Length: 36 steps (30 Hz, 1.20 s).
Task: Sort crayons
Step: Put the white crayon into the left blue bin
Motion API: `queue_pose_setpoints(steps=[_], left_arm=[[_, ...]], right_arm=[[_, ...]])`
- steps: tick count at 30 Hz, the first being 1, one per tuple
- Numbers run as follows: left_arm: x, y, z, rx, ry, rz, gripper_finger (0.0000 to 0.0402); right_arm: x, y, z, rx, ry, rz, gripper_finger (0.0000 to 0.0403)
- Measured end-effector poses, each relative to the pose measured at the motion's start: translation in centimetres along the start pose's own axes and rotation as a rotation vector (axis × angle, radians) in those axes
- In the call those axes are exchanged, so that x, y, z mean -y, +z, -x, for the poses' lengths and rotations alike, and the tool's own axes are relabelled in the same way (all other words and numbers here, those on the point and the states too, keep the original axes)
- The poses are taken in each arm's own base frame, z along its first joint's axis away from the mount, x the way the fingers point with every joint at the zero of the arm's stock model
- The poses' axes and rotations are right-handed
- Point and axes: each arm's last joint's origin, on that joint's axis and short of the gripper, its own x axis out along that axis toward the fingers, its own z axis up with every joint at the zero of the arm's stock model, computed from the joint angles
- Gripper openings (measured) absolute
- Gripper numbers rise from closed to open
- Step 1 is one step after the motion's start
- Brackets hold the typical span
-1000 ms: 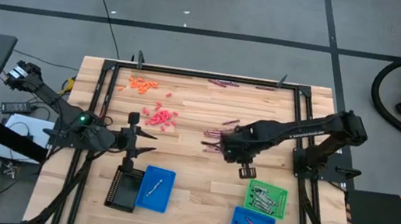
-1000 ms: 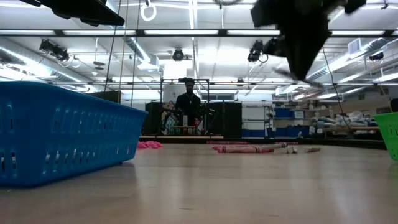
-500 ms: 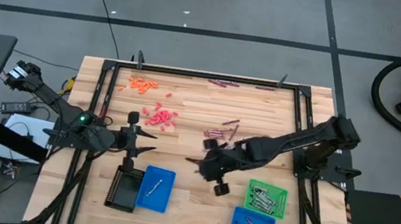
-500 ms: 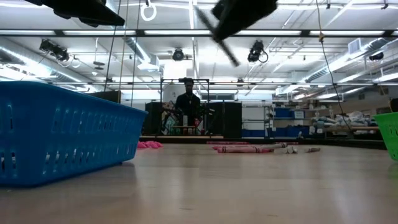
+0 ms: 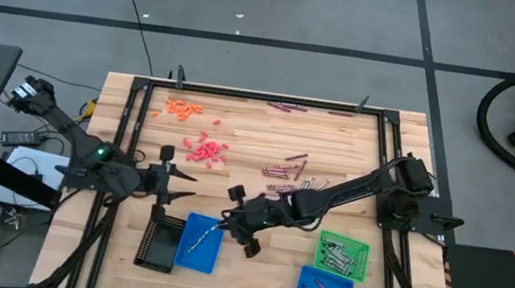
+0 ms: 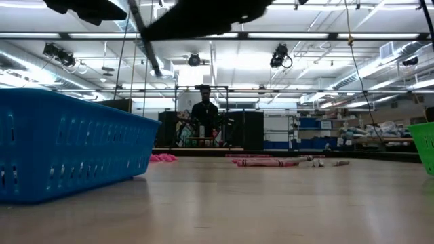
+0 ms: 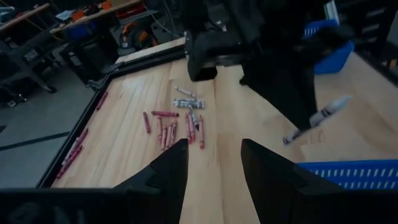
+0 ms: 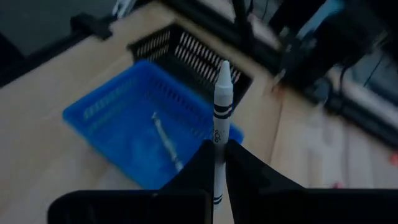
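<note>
Overhead, the right gripper (image 5: 224,220) hangs at the blue tray's (image 5: 184,251) edge, clamped on a silver-grey crayon (image 8: 220,112).

Only the right wrist view shows that crayon upright between closed fingers, above the tray where another grey crayon (image 8: 166,142) lies, with a black tray (image 8: 199,53) beyond. Loose crayons (image 5: 281,171) lie mid-table, pink (image 5: 206,149) and orange (image 5: 182,107) heaps farther left. The left gripper (image 5: 189,186) waits beside the black tray, fingers apart, grasping nothing.
</note>
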Motion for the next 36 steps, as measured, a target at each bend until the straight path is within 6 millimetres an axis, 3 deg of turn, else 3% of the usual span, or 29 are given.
queue_pose_setpoints(steps=[5, 13, 19, 24, 29, 36], left_arm=[[0.0, -0.1, 0.4, -0.005, -0.014, 0.058, 0.016], [0.8, -1.4, -0.2, -0.128, -0.032, 0.12, 0.016], [1.8, -0.9, -1.4, -0.081, -0.037, 0.117, 0.016], [2.7, -1.6, -2.4, -0.138, -0.032, 0.091, 0.016], [3.6, -1.9, -2.8, -0.15, -0.05, 0.104, 0.016], [4.1, -1.9, -2.7, -0.143, -0.068, 0.105, 0.016]], right_arm=[[0.4, 0.0, -0.8, 0.044, -0.069, 0.017, 0.0027], [1.6, 0.8, -0.3, 0.097, -0.195, -0.009, 0.0027], [2.0, 0.1, -0.8, 0.098, -0.187, -0.092, 0.0027], [1.8, 1.6, -0.3, 0.205, -0.212, -0.076, 0.0027], [1.6, 2.6, 0.0, 0.292, -0.236, -0.042, 0.0027], [2.8, 1.9, -0.1, 0.292, -0.262, -0.042, 0.0027]])
